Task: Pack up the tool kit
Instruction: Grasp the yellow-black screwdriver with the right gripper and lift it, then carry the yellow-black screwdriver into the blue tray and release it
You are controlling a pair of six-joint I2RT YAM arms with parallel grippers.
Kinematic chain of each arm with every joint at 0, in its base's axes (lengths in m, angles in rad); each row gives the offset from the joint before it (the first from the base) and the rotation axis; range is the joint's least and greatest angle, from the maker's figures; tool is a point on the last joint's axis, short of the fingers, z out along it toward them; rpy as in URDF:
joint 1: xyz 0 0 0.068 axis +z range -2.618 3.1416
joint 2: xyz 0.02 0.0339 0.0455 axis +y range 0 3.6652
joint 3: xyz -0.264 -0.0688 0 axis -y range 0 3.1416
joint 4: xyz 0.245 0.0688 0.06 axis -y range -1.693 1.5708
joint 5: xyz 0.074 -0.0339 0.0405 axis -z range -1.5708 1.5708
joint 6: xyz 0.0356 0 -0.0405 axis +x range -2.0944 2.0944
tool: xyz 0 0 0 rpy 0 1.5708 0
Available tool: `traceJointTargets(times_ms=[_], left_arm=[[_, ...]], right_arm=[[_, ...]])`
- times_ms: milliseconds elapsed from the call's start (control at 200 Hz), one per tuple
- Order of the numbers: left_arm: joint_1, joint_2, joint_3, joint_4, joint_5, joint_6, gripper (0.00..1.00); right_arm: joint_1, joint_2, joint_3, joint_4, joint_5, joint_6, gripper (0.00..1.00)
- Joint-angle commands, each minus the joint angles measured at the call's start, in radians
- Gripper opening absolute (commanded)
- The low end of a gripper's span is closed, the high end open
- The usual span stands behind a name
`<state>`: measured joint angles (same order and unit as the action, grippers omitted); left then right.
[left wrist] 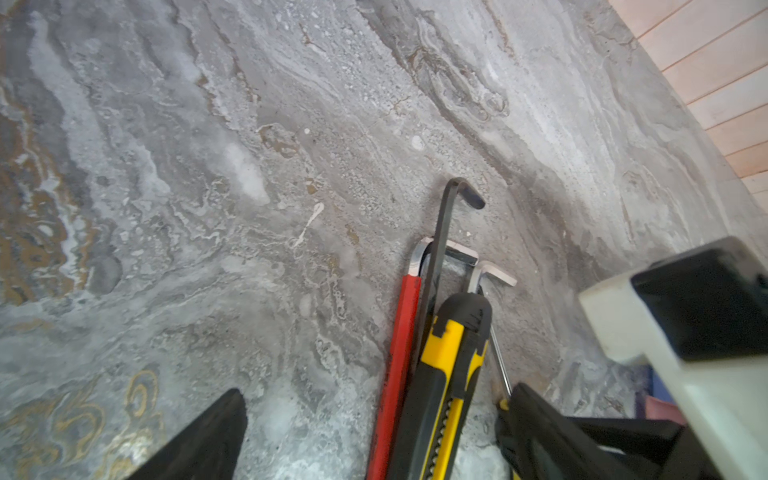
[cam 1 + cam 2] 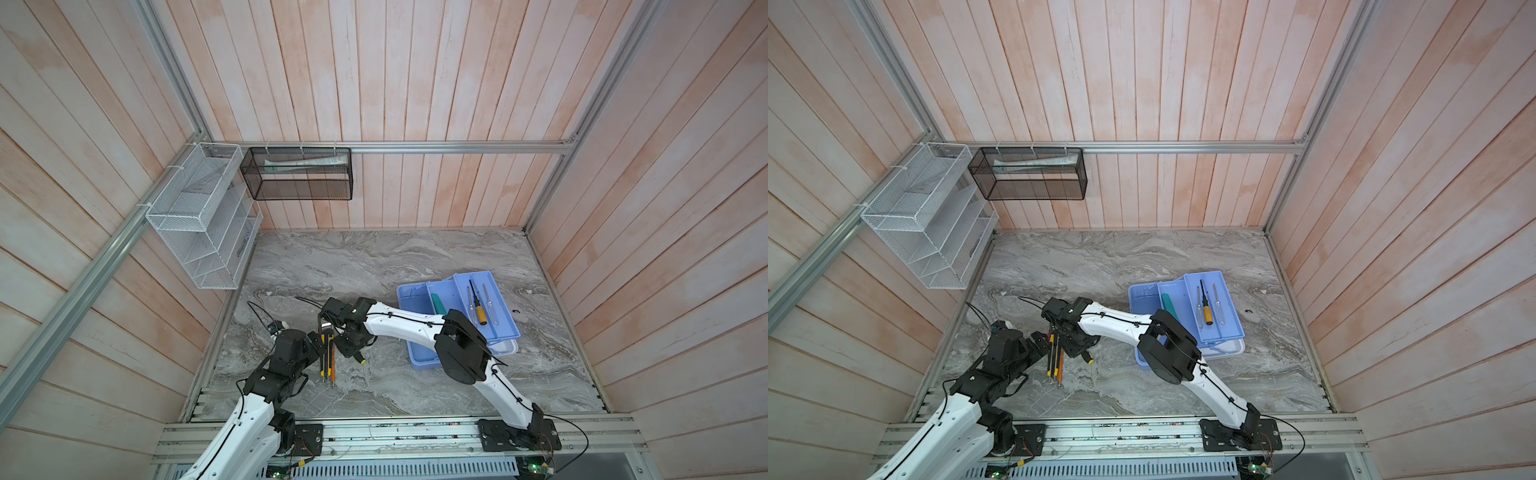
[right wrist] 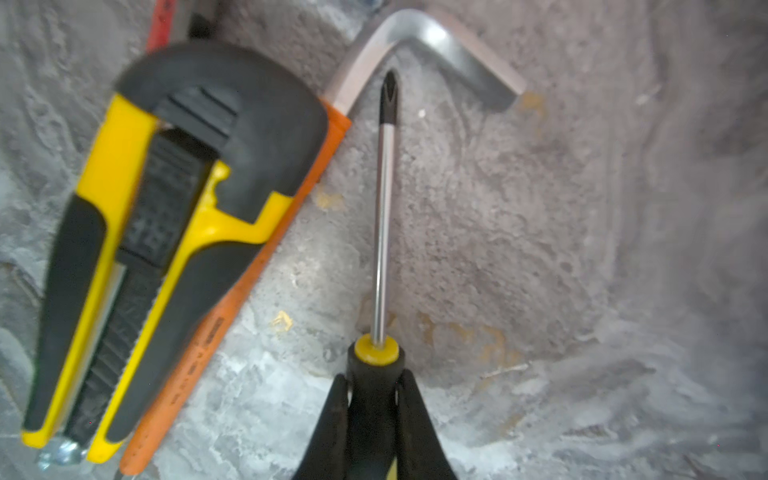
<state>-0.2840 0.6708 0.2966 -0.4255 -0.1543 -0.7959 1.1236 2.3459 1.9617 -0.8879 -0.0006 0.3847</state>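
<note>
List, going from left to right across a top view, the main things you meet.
White mesh basket → yellow utility knife → right gripper, shut on black-handled screwdriver → teal tool → yellow-handled screwdriver in the blue tray.

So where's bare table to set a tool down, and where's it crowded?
Free: far strip between back wall and toolbox; near patch between loose tools and right arm. Crowded: the loose tools, left gripper over them, right gripper holding a screwdriver.
</note>
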Motion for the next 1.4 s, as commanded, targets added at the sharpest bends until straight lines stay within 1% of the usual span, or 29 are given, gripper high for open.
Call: traceJointTargets(times_ms=[0,130,255,320,430,615,775,890,1010,1296,1396], left_arm=[[0.004,-0.002,-0.015,0.058,0.062,0.04,1.0],[0.004,0.011,-0.009,0.072,0.095,0.052,1.0],[0.002,0.018,-0.014,0.121,0.171,0.027,1.0],[-0.002,0.022,-0.018,0.141,0.195,0.014,1.0],[-0.012,0.029,-0.014,0.137,0.191,0.006,1.0],[-0.024,0.042,0.009,0.123,0.203,0.023,1.0],[-0.033,0.078,0.046,0.112,0.212,0.045,1.0],[-0.043,0.116,0.066,0.127,0.211,0.06,1.0],[-0.053,0.154,0.103,0.132,0.202,0.067,1.0],[-0.11,0.17,0.092,0.153,0.193,0.045,1.0],[-0.118,0.162,0.078,0.157,0.192,0.03,1.0]], right_arm=[[-0.065,-0.124,-0.072,0.008,0.042,-0.027,0.0],[-0.133,-0.272,-0.182,0.076,0.028,-0.045,0.0],[-0.218,-0.405,-0.263,0.08,0.042,-0.072,0.0],[-0.272,-0.473,-0.315,0.079,0.057,-0.092,0.0],[-0.386,-0.579,-0.382,0.059,0.067,-0.135,0.0],[-0.58,-0.714,-0.454,-0.025,0.189,-0.176,0.0],[-0.706,-0.8,-0.522,-0.078,0.321,-0.158,0.0],[-0.803,-0.839,-0.574,-0.092,0.347,-0.157,0.0],[-0.846,-0.862,-0.603,-0.104,0.407,-0.167,0.0],[-0.858,-0.859,-0.706,-0.055,0.398,-0.211,0.0],[-0.861,-0.861,-0.725,-0.046,0.424,-0.207,0.0]])
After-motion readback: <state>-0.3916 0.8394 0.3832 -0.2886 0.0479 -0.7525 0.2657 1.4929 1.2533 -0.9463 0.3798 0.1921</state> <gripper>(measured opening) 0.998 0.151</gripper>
